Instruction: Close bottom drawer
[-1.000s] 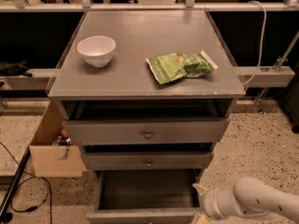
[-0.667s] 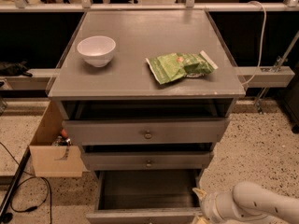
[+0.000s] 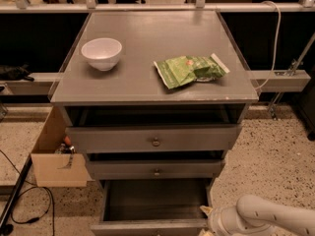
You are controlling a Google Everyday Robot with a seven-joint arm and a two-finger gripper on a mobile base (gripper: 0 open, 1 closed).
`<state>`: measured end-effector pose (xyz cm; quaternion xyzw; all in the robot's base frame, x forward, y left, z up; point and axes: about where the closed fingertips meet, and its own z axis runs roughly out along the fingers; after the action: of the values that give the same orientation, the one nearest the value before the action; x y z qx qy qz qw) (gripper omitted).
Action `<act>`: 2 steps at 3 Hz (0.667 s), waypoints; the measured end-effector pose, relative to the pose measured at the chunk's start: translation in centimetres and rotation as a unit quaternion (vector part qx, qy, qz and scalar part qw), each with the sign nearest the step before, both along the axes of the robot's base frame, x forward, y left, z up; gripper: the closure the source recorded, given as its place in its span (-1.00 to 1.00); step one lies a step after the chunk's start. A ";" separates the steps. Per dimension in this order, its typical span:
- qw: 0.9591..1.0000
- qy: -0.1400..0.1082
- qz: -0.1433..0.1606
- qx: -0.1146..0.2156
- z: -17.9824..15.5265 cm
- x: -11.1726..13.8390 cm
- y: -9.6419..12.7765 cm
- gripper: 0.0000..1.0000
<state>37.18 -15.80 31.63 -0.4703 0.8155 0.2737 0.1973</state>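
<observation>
The bottom drawer [image 3: 152, 200] of the grey cabinet stands pulled far out, its deep dark inside showing; its front runs along the lower frame edge and its knob is out of view. The two upper drawers, with round knobs, sit above it, each slightly out. My gripper [image 3: 205, 219] is at the lower right, at the open drawer's right front corner, on the white arm [image 3: 266, 218] that comes in from the right edge. Only a bit of the gripper shows past the arm's end.
On the cabinet top [image 3: 147, 38] stand a white bowl [image 3: 101, 52] at the left and a green snack bag [image 3: 189, 70] at the right. A cardboard box [image 3: 56, 156] sits on the floor to the cabinet's left, with cables [image 3: 29, 200] beside it.
The arm has drawn slightly lower in the frame. The bottom drawer stays as far open as before.
</observation>
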 end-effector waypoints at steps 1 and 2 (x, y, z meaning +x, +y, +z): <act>1.000 0.031 0.003 0.001 -3.7 0.0 0.6 -0.92; 0.999 0.049 0.006 0.005 -5.6 0.0 1.1 -0.46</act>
<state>37.20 -14.70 26.04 -0.4600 0.8201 0.3015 0.1580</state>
